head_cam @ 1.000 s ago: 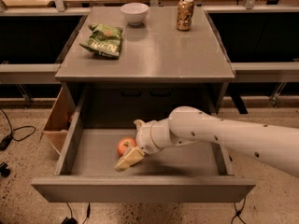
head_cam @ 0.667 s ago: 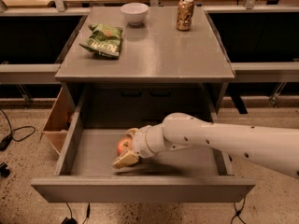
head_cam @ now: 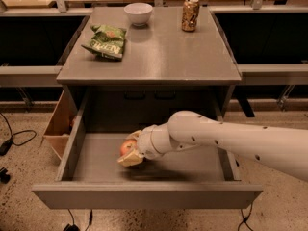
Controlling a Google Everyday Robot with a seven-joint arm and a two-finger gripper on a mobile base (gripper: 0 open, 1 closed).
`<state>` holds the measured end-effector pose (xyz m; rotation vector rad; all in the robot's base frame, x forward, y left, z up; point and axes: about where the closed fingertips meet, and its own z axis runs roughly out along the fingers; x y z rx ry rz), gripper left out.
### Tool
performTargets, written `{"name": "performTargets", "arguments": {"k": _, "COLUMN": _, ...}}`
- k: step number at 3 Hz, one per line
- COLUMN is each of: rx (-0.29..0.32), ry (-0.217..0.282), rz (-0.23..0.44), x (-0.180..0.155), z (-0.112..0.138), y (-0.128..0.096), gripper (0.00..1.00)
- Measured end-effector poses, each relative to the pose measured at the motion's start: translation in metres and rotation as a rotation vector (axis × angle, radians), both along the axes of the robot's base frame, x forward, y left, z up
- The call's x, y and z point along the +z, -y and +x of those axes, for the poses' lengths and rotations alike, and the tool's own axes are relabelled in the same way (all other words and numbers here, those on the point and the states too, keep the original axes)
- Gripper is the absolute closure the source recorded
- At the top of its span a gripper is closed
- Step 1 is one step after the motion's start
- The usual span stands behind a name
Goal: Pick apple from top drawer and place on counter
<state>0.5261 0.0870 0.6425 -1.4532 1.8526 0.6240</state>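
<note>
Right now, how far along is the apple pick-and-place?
Done: the wide grey top drawer stands open. In hand: the robot's hand is inside it, shut on the small round red-orange apple, which looks just off the drawer floor. Left: lift it out and set it on the flat grey counter.

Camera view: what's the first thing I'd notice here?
A big white robot arm reaches from the right into the open top drawer, its gripper closed around a red apple. Up on the grey counter sit a green chip bag, a white bowl and a can.
</note>
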Motion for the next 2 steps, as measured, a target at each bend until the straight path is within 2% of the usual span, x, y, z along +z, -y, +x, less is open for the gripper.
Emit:
{"name": "performTargets", "arguments": {"k": 1, "rx": -0.043, "ry": 0.042, "rz": -0.039, "x": 0.077, "z": 0.034, "y": 0.017, "gripper": 1.0}}
{"name": "performTargets", "arguments": {"k": 2, "rx": -0.116, "ry": 0.138, "rz": -0.103, "x": 0.205, "z": 0.071, "y": 0.044, "gripper": 1.0}}
